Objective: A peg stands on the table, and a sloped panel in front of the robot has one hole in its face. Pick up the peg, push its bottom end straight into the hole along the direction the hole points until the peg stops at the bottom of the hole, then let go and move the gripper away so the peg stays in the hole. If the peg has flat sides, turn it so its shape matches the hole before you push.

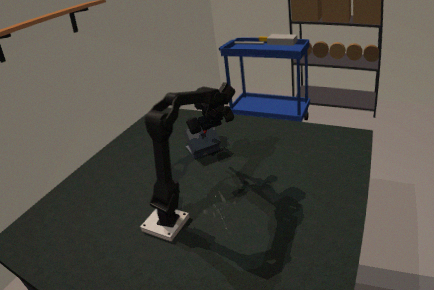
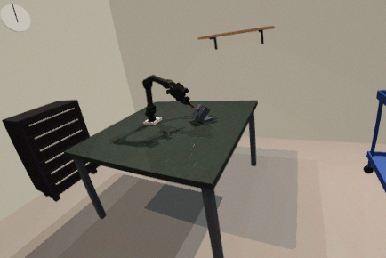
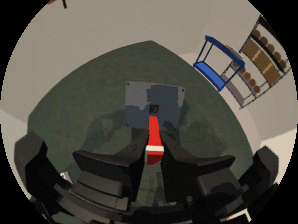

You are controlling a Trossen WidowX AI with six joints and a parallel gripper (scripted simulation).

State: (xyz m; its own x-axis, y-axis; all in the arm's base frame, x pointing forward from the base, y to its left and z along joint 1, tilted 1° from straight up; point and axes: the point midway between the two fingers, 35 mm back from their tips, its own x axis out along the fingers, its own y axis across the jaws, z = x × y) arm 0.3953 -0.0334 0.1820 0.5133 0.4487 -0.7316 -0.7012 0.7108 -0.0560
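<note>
Your black parallel-jaw gripper [image 3: 154,156] is pinching the slim red peg with a pale band [image 3: 154,141] near its upper end, so the free lower end points out ahead of the fingers, towards the grey sloped panel [image 3: 136,99]. That grip looks chosen to leave the insertion end bare. In the wrist view the peg's tip lines up with the small dark hole [image 3: 154,108] in the panel's face and seems to sit right at it; whether it has entered, you cannot tell from these views.

The panel sits on the dark green table [image 1: 310,204], in the half towards the far edge, nearer the far-left corner than the right side. The arm reaches to it from its white base plate [image 1: 146,225], which sits nearer the near-left corner. The wrist is tilted down, probably to match the slope of the panel, so you can push along the hole's direction.

You have wide open table along the right edge and towards the near-right corner, well apart from everything. Behind the far edge stand a blue two-tier cart [image 1: 226,64] and a dark shelf rack with boxes [image 1: 379,39], both off the table. For the retreat, backing up along the peg's axis looks the safest line.
</note>
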